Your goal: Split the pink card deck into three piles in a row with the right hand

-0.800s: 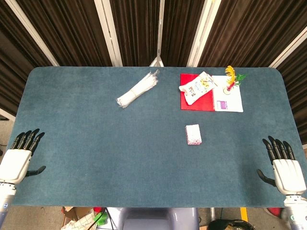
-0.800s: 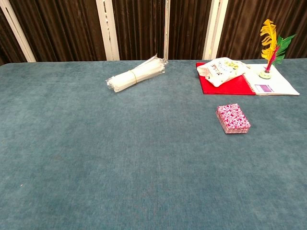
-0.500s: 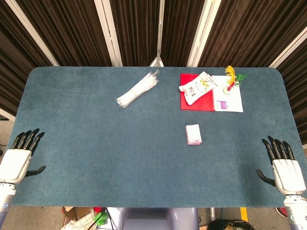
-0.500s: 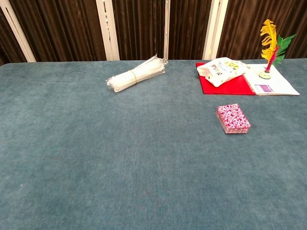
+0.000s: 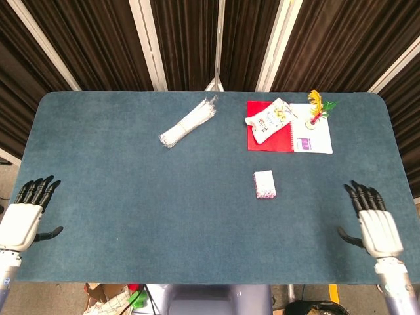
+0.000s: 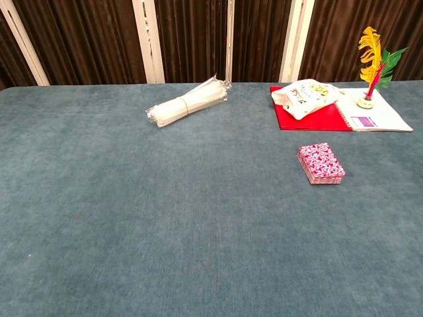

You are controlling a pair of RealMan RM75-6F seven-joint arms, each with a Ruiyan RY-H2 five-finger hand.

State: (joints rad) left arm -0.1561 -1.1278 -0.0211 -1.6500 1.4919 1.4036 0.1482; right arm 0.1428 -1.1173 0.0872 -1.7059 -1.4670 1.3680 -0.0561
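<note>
1. Your right hand has come inward over the table's right edge since the earlier head frames; your left hand has not budged at the left edge, and nothing on the cloth has shifted.
2. Head view: both your hands are spread and hold nothing. The pink card deck sits whole, right of centre, well apart from your right hand, so no pile is cut yet and all three remain to be made.
3. Head view, room: bare table runs left of the deck and between deck and right hand. The red notebook, with a snack bag on it, lies beyond the deck, so lay your row sideways.
4. Chest view: neither hand shows here. The deck is one squared stack, near the notebook. A clear bundle lies far off left, and a feather ornament stands at the far right.
</note>
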